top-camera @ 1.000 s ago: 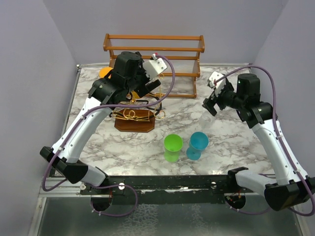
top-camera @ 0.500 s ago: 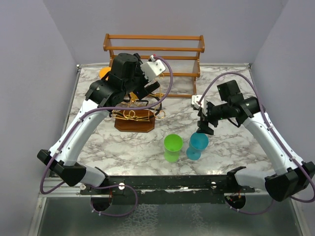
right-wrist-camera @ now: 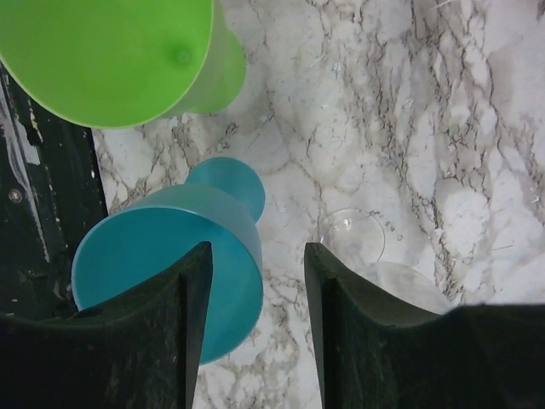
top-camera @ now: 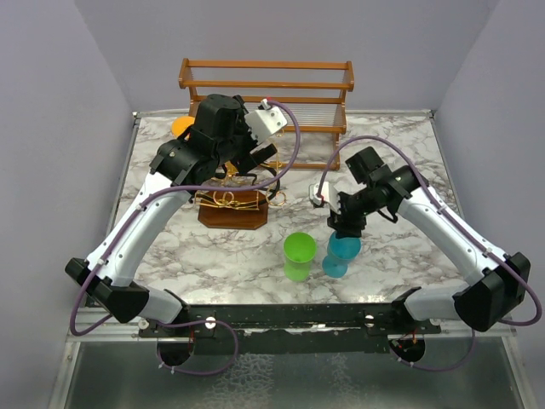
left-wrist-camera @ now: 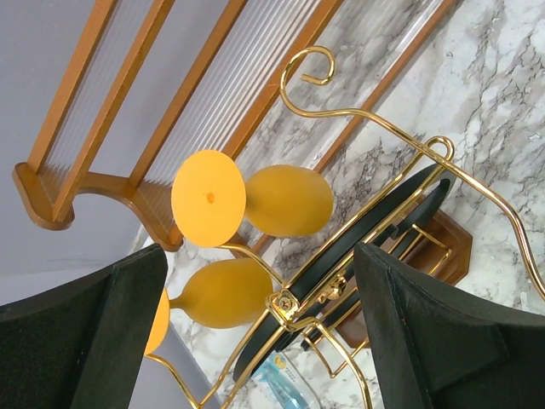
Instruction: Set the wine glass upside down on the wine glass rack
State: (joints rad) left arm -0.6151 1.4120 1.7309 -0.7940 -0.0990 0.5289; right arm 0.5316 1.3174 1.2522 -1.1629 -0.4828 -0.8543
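The wine glass rack [top-camera: 232, 213], gold and black wire on a dark wooden base, stands left of centre. My left gripper [top-camera: 255, 162] hovers over it, open and empty. In the left wrist view the rack's wire [left-wrist-camera: 375, 213] carries two orange glasses [left-wrist-camera: 285, 200] hanging upside down between my open fingers [left-wrist-camera: 85, 332]. A teal wine glass [top-camera: 342, 252] and a green one [top-camera: 300, 256] stand upright near the front. My right gripper [top-camera: 346, 227] is closing just above the teal glass [right-wrist-camera: 162, 256]. Its left finger [right-wrist-camera: 145, 341] is over the bowl. A clear glass [right-wrist-camera: 375, 260] lies under the other finger.
The two-tier orange-brown wooden shelf [top-camera: 266, 85] stands at the back. An orange object [top-camera: 181, 125] shows behind the left arm. The green glass [right-wrist-camera: 111, 51] is close to the teal one. The black front rail [top-camera: 298, 315] runs along the near edge.
My right arm has swung left and forward from the right side, and its gripper now sits over the teal glass. The left arm has barely moved.
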